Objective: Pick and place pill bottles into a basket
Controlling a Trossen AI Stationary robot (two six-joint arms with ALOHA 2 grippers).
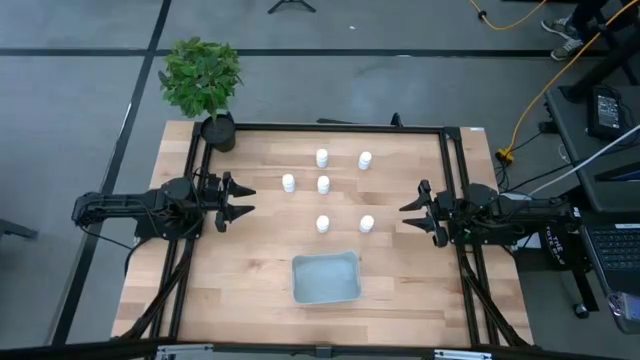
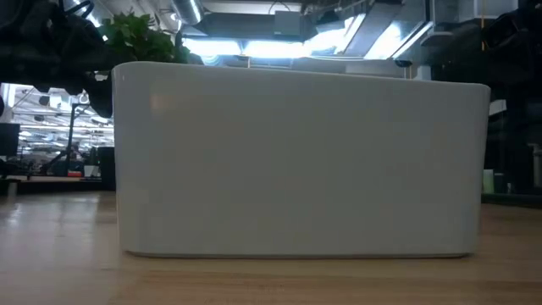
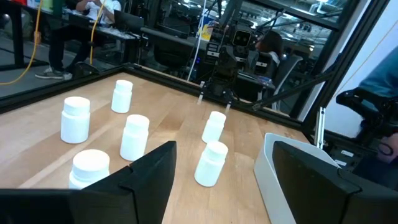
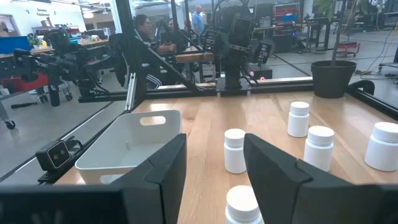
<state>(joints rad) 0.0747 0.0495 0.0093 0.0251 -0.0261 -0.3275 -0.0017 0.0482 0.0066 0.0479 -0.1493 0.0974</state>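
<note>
Item one, your surface (image 1: 250, 270): a pale wooden top inside a black frame, standing on a grey floor. A black pot with a green plant (image 1: 203, 78) sits at its far left corner. Beyond the surface you have a workshop with dark racks, desks and overhead lights; a seated person (image 4: 144, 36) shows in the right wrist view behind the left arm.

Item two, the pill bottles: six, all upright and apart from one another, in the far half of the surface. In the high view they stand at (image 1: 322, 158), (image 1: 365, 160), (image 1: 288, 183), (image 1: 323, 184), (image 1: 322, 224) and (image 1: 367, 224). None is in the basket.

Item three, the basket (image 1: 326, 277): pale grey-blue, at the near middle of the surface, just on the near side of the two nearest bottles. Its side wall fills most of the low view (image 2: 296, 161). You can see nothing inside it.

Item four, your left tool (image 1: 243, 201): it lies level at the left edge of the surface, pointing right toward the bottles, fingers apart and holding nothing. The left arm stretches out beyond the surface's left side.

Item five, your right tool (image 1: 409, 215): it sits level at the right edge, pointing left, fingers apart and holding nothing. Both tools are well apart from the bottles and the basket.
</note>
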